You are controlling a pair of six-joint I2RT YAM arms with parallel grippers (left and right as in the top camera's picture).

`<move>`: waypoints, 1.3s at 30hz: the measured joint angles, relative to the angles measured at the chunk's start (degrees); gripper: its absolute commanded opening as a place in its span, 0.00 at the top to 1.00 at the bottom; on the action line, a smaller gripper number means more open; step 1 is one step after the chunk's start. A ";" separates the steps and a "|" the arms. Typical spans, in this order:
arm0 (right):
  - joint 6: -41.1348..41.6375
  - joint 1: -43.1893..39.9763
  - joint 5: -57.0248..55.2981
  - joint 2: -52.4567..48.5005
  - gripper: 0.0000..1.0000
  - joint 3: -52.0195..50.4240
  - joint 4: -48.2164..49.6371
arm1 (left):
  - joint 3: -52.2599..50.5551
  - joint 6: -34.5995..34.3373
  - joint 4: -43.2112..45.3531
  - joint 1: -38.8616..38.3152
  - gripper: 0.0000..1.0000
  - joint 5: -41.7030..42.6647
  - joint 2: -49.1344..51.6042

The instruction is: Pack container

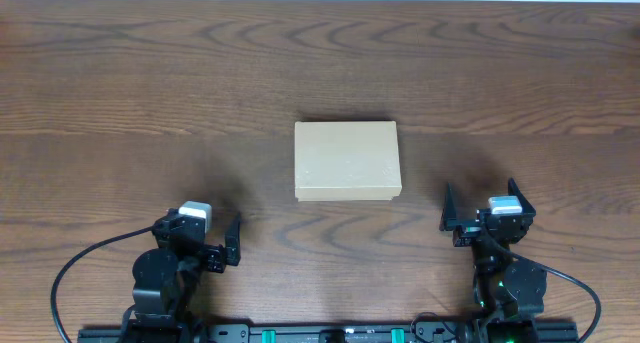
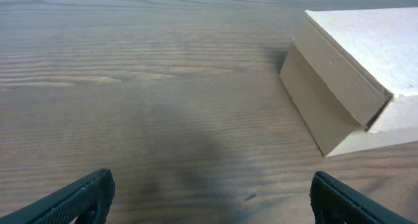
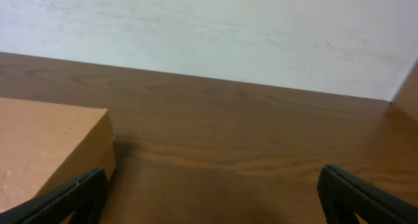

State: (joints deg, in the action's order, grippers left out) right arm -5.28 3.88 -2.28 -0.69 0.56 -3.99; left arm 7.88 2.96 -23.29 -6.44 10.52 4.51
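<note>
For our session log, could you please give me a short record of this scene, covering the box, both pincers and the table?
table: dark wood grain
container: tan cardboard box, mid-table, lying flat, lid down
contents: hidden by the lid
left pincer: open, holding nothing, near edge, left of the container, not touching it
right pincer: open, holding nothing, near edge, right of the container, not touching it
items to pack: none in view
</note>
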 measured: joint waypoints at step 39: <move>0.00 0.00 0.00 0.00 0.01 0.00 0.00 | -0.31 -0.63 1.79 0.00 0.05 -10.86 -3.89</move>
State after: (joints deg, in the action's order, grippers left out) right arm -5.28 3.88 -2.28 -0.69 0.56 -3.99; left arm 7.57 2.33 -21.50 -6.44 -0.34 0.62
